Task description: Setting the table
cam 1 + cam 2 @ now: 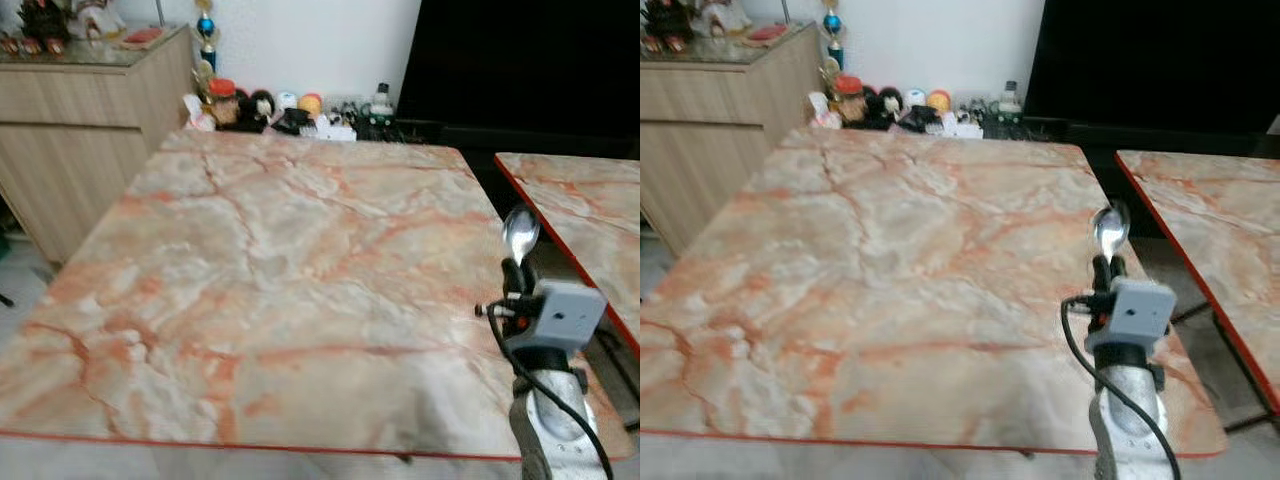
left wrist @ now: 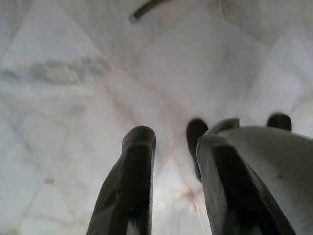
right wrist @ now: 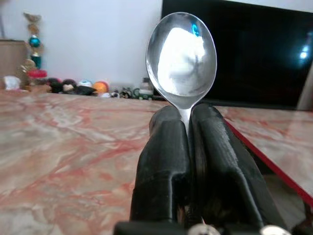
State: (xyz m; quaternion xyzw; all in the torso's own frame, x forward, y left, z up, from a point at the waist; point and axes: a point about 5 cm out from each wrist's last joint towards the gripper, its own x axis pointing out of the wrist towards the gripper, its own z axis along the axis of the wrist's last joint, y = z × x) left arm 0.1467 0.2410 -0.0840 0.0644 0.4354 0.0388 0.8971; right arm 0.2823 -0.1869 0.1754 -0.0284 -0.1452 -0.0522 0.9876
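Right claw [image 3: 188,122] grips spoon [image 3: 181,56]; no writing legible.

Two marble-patterned desks: one broad desk [image 1: 280,280] straight ahead, a second desk [image 1: 590,210] just beside it on the right, with a narrow gap between. One spoon [image 3: 182,56], bowl upward, pinched between the two black fingers of the right hand [image 3: 188,122]. One wooden cabinet [image 1: 90,120] by the wall at far left. One trophy [image 1: 206,35] standing beside it. One cluster of small figurines [image 1: 270,108] past the far edge of the broad desk, too small and blurred for an exact count. One dark screen [image 1: 530,60] behind. Two hands altogether, counting the left hand [image 2: 171,161] over pale floor tiles.
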